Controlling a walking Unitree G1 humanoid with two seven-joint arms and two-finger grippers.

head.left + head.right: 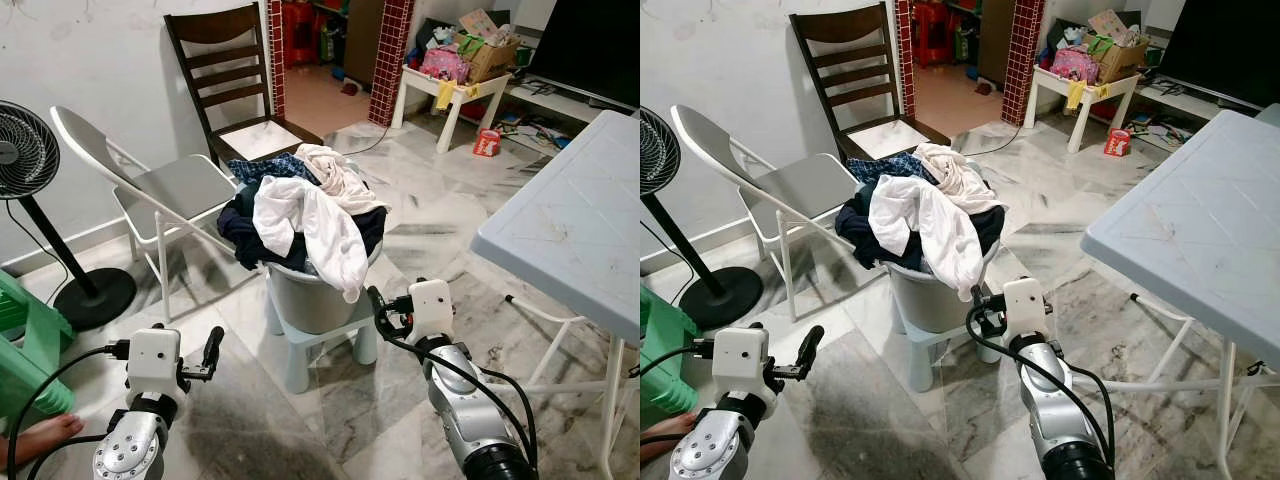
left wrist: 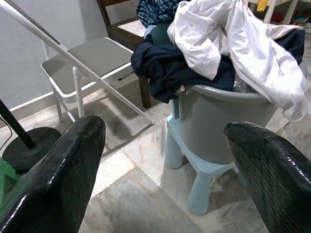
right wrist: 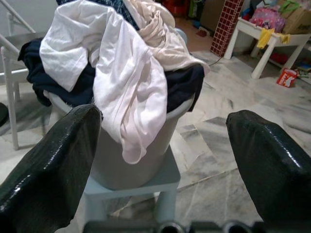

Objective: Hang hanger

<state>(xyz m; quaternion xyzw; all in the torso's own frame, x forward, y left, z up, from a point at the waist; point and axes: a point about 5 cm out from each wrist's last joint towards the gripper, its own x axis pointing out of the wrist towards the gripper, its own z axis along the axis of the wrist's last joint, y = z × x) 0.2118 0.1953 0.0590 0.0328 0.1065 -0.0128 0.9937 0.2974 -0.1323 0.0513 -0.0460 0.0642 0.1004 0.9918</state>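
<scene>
Both arms are up in front of the robot, and at twelve o'clock sits a grey bucket [image 1: 318,297] on a pale blue stool [image 1: 300,352], heaped with laundry. A white shirt [image 1: 322,230] spills over the rim toward the robot, dark navy clothes [image 1: 243,232] bulge out at ten o'clock, and a cream garment [image 1: 330,168] tops the pile.

The left gripper [image 2: 165,165] hangs low at seven o'clock, fingers spread wide with nothing between them. The right gripper [image 3: 163,160] sits at five o'clock, just short of the stool, also spread wide and empty, looking straight at the draped white shirt.

And the hanger? No hanger can be made out anywhere; if one is here, it may be buried in the pile, and that cannot be told. A folding grey chair [image 1: 170,190] stands at ten o'clock, a dark wooden chair [image 1: 230,70] at eleven, a fan [image 1: 25,160] at nine, and a pale blue table [image 1: 575,220] at two.

Judging ahead: a hanger would be light, stiff and thin, likely slick plastic or wire, prone to pivot in a two-finger pinch. Best taken at the neck just under the hook, or on a shoulder bar. The cloth around it is soft and will snag and drag.
</scene>
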